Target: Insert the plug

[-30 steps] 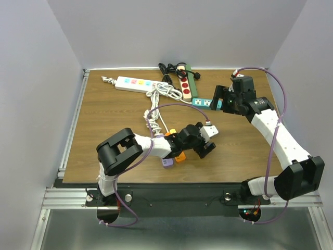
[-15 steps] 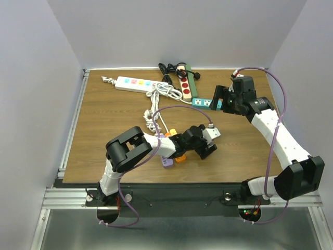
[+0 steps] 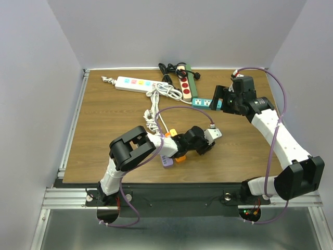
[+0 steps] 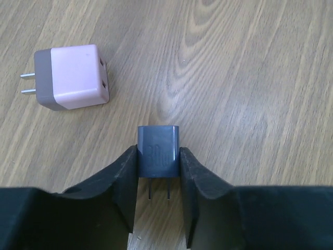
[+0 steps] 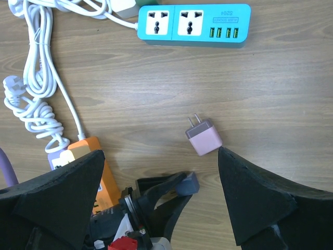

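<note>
Left gripper [image 4: 158,156] pinches one blue plug [image 4: 158,148], one pink plug [image 4: 73,76] lies loose nearby; right gripper [image 5: 161,152] spread.

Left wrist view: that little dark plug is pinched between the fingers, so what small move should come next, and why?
Probably lift the dark plug a little off the table. The left gripper is shut on its two sides, so the grasp looks done, and the teal power strip with its free sockets lies some way off.
</note>
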`<state>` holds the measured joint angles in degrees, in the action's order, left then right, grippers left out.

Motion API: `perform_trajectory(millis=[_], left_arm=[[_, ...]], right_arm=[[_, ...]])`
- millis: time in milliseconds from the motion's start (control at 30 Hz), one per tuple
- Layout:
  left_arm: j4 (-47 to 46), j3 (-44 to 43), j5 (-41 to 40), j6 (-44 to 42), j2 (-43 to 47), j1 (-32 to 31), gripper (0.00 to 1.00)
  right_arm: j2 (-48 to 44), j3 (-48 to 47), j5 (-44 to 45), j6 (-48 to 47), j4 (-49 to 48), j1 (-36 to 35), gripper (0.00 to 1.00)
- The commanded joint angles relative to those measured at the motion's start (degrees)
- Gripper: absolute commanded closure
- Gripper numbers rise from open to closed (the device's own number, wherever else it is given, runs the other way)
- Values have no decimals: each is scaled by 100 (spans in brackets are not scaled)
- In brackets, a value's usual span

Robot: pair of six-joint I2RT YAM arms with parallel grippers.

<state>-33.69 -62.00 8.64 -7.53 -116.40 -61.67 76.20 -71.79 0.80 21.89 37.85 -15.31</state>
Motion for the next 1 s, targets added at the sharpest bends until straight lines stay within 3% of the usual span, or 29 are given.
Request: perform_trajectory(millis=[0,67,167,500,633,833,967], left_arm=[[-182,-94,6,-64,187,-21,75],[-182,11,-82,-73,293,-21,88],[-182,318,-301,-12,652,-12,100],[-410,1602,-417,559,2691,269,100],[-480,1919,-170,639,3438,515,100],[-1077,2446,304,990,4124,902,100],[-1087,2543,401,1008,4310,911,100]], right_arm=[[-167,68,-255,-9,-181,63,6],[-185,86,-326,-18,-129,63,5],[-264,165,-597,-44,-23,98,5],[-264,7,-2011,0,267,292,5],[-115,7,-3468,-18,285,292,10],[-9,51,-4990,-176,267,292,12],[79,69,-5203,-238,250,292,14]])
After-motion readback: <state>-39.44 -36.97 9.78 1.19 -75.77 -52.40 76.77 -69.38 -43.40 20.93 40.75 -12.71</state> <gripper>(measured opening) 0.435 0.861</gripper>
